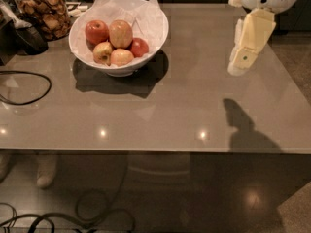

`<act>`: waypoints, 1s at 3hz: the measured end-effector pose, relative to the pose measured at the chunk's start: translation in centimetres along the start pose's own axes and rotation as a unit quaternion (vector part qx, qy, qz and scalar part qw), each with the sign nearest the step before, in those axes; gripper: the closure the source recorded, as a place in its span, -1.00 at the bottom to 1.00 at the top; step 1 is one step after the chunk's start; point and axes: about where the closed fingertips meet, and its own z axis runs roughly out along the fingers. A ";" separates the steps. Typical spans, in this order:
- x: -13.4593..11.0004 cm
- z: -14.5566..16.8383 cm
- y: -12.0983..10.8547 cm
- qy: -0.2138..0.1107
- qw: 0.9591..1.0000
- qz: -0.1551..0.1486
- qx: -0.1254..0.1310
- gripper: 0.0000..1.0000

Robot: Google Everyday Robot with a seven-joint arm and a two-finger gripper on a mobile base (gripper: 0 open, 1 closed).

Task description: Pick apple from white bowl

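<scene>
Apple [120, 33] among 4 others [96, 31] in white bowl [147, 57], gripper [238, 66] far right above table [170, 115], grip width indiscernible

Matt plastic hand [237, 68] over glossy tbl [184, 113]; white bowl [163, 33] w/ crinkly paper [148, 14]

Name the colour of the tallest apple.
The apple is pale yellow-orange with pink blush, camera view; gripper hovers far right.

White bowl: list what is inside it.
Inside the white bowl lie crinkled paper and five apples: the tall pale apple, two red ones, two smaller yellow-green ones. Whatever lies beneath them is covered. The gripper hangs over the table, far right of the bowl.
</scene>
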 end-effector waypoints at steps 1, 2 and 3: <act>-0.7 -0.3 -0.5 -0.008 1.000 -0.003 0.010 -1.00; -2.3 0.3 -2.0 -0.040 0.999 -0.002 0.022 -1.00; -8.2 1.4 -7.3 -0.069 0.997 -0.017 0.026 -1.00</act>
